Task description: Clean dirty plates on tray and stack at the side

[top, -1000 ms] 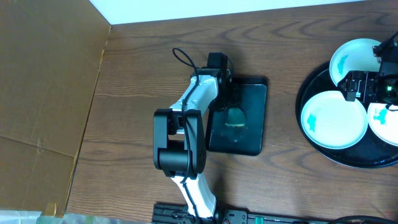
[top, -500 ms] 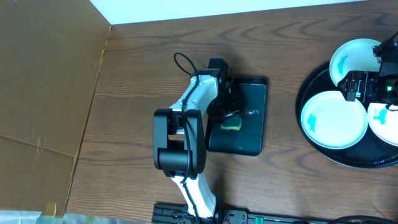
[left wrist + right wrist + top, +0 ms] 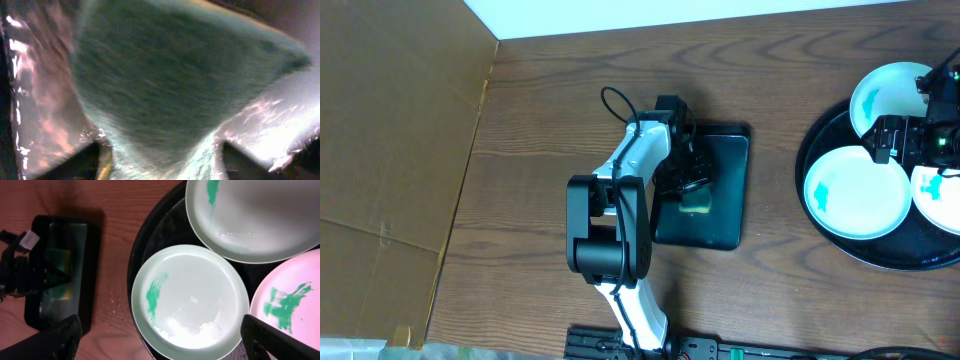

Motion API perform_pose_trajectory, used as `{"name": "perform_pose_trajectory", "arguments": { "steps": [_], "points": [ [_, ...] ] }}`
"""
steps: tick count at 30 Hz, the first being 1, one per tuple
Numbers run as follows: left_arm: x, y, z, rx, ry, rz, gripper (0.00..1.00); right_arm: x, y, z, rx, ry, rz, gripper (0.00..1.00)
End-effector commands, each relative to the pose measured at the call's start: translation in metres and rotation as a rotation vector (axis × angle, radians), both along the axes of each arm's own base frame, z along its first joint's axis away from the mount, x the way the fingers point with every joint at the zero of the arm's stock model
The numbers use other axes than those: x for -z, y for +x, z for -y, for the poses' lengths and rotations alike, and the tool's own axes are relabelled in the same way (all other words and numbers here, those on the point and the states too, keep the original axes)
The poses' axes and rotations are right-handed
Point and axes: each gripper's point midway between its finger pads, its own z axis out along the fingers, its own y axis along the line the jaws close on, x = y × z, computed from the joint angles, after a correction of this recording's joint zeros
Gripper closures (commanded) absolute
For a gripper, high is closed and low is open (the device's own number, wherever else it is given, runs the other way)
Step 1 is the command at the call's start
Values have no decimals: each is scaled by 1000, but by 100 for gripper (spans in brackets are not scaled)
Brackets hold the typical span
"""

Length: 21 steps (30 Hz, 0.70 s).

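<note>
Left tool (image 3: 691, 188) pinching sponge (image 3: 170, 75); plates (image 3: 857, 192) on tray (image 3: 807, 150) beneath wide right tool (image 3: 884, 140).

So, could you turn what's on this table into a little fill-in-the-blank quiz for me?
1. The large round black tray carries ___ round white plates.
2. The left tool pinches a yellow-green sponge in the small ___ black tray.
3. Both trays stand on a brown table made of ___.

Missing words: three; rectangular; wood.
</note>
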Motion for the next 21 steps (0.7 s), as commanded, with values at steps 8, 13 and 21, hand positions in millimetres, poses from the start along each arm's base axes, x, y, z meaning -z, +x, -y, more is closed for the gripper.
{"name": "perform_pose_trajectory", "arguments": {
  "steps": [8,13,21],
  "points": [
    [-2,-11,0,1,-3,-50,53,1,0,-1,7,-2,-9,1],
    [-2,-12,0,1,-3,-55,93,1,0,-1,7,-2,-9,1],
    [0,4,1,1,-5,9,22,1,0,-1,7,-2,-9,1]
  ]
}}
